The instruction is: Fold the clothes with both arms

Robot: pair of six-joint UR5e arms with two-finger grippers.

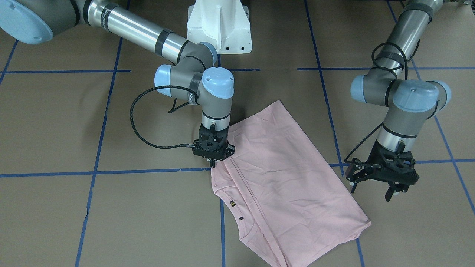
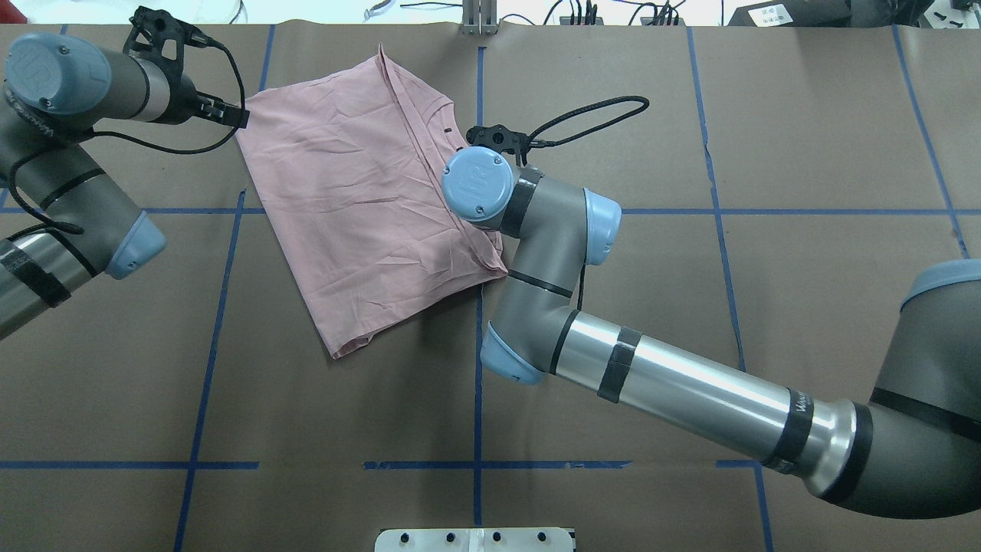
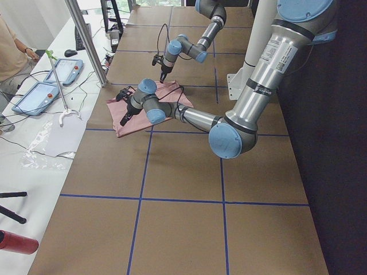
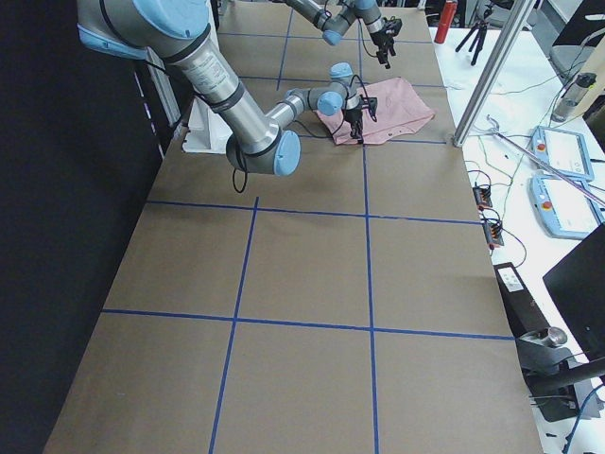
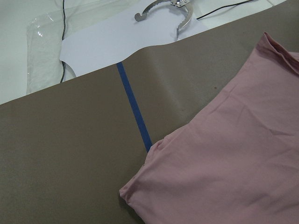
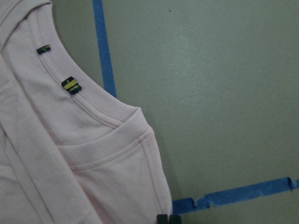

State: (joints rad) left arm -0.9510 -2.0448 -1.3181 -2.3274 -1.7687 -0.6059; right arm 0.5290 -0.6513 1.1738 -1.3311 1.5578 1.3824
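Note:
The light pink T-shirt (image 1: 282, 167) lies folded and flat on the brown table, its neckline and small black tag (image 6: 71, 85) toward the operators' side. My right gripper (image 1: 213, 162) points down at a slant at the shirt's edge near the collar. Its fingertips (image 6: 162, 219) are pressed together at the cloth's corner. My left gripper (image 1: 371, 192) hangs open above bare table just beyond the shirt's opposite edge, holding nothing. The left wrist view shows a corner of the shirt (image 5: 233, 163) but no fingers. In the overhead view the right wrist hides that gripper over the shirt (image 2: 360, 199).
Blue tape lines (image 1: 96, 172) cross the brown table cover. The white pedestal (image 1: 219, 26) stands at the robot's side. Past the far table edge lie a white sheet (image 5: 103, 42) and a metal clamp (image 5: 173, 9). A person (image 3: 8, 51) sits by the pendants (image 3: 34, 97).

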